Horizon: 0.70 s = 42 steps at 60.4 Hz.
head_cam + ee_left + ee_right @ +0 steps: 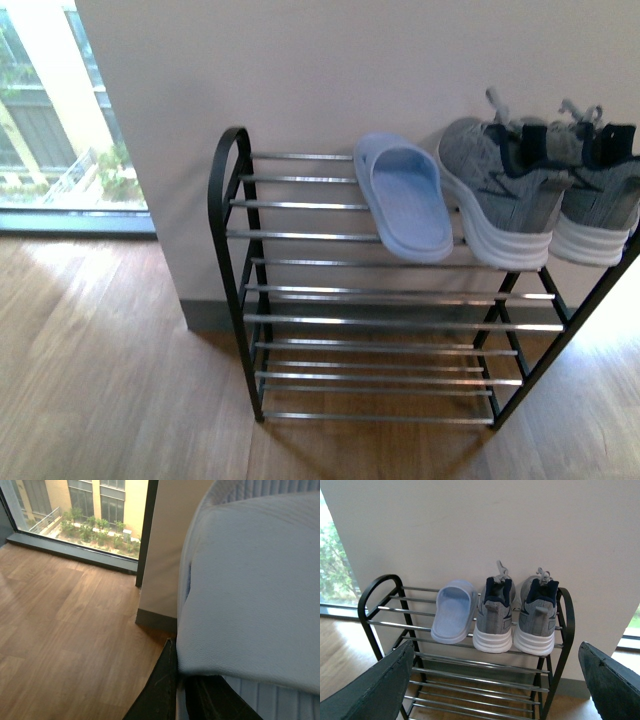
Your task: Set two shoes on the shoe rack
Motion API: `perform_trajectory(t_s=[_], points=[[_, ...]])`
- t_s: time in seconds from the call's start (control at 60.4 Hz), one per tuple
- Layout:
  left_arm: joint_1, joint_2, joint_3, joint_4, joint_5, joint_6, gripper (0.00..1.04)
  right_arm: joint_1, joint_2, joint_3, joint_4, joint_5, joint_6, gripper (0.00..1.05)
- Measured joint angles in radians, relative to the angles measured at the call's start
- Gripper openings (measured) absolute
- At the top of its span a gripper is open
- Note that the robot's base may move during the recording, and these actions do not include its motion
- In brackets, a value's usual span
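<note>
1. Right gripper (495, 685): jaws wide apart, holding nothing.
2. Left gripper (182, 690): clamped on a pale slipper (255, 590).
3. Two shoes (515, 615) sit side by side on shoe rack (385, 610) top tier, right end, beside another slipper (452, 612).

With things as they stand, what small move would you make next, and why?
Probably move the left gripper toward the rack, to its free top bars: both sneakers already sit there, and it seems to hold a slipper matching the racked slipper.
</note>
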State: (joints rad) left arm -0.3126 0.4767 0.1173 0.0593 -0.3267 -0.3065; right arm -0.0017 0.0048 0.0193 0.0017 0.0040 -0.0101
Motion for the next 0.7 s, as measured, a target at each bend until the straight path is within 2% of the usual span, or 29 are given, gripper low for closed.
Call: perform_trajectory(t_s=[0.083, 0.215, 0.397, 0.695], points=[[0.016, 0.237, 0.121, 0.156, 0.060, -0.092, 0.02, 0.000, 0.000, 0.000, 0.000, -0.001, 0.000, 0.95], [-0.018, 0.579, 0.282, 0.324, 0.075, -0.111, 0.02, 0.000, 0.000, 0.000, 0.000, -0.001, 0.000, 0.95], [-0.045, 0.938, 0.463, 0.356, 0.104, -0.117, 0.02, 0.000, 0.000, 0.000, 0.000, -0.001, 0.000, 0.95], [-0.070, 1.340, 0.815, 0.328, 0.117, -0.106, 0.02, 0.000, 0.000, 0.000, 0.000, -0.001, 0.000, 0.95]])
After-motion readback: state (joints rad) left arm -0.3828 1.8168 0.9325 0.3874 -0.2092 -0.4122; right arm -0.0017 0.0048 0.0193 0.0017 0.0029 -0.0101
